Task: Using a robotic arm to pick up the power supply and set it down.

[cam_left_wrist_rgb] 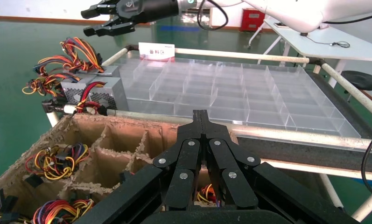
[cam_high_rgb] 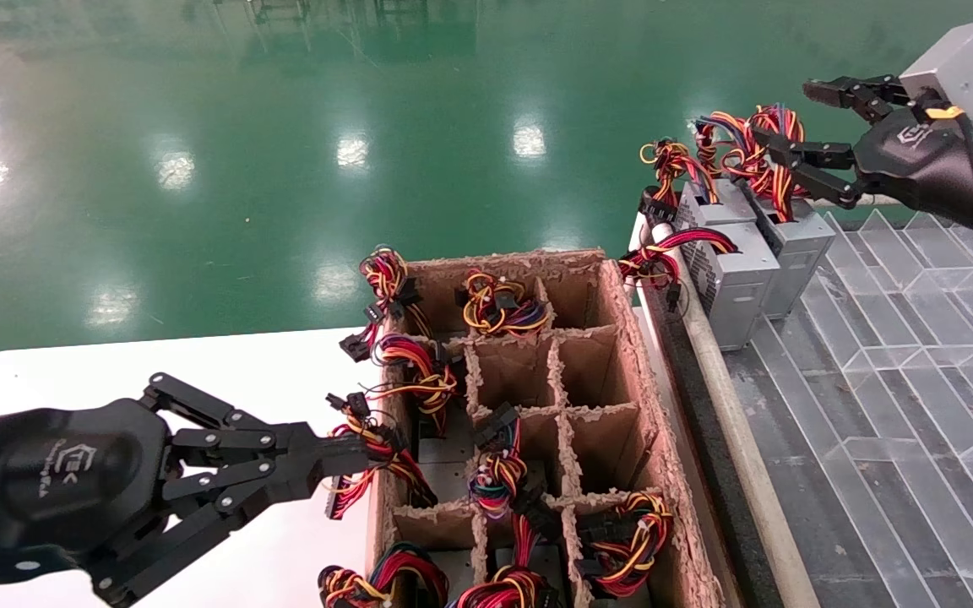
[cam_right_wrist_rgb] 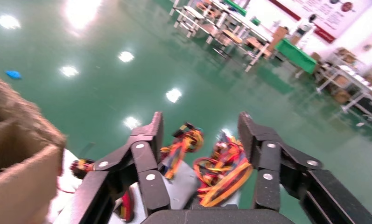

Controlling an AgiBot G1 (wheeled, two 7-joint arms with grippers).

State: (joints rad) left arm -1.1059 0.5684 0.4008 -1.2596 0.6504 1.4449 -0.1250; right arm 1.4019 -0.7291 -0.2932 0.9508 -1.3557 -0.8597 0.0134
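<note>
A: Three supplies stand together at the tray's (cam_high_rgb: pixel 917 355) far corner; the power supply (cam_high_rgb: pixel 790 241), the one under the right gripper (cam_high_rgb: pixel 799 122), carries a loose wire loop (cam_high_rgb: pixel 769 156).
B: Gripper status?
A: Right gripper: fingers spread, above the loop, touching nothing. Left gripper (cam_high_rgb: pixel 351 463): pressed together, empty, beside the carton (cam_high_rgb: pixel 664 473).
B: Progress?
A: Set down, by appearance. Carton holds more units.

Bright overhead lamps throw round white glare spots across the glossy green floor (cam_high_rgb: pixel 351 152), strongest far left; the head view is sharp and evenly lit, while the right wrist view is motion-blurred, its brown cardboard box (cam_right_wrist_rgb: pixel 16 154) smeared
</note>
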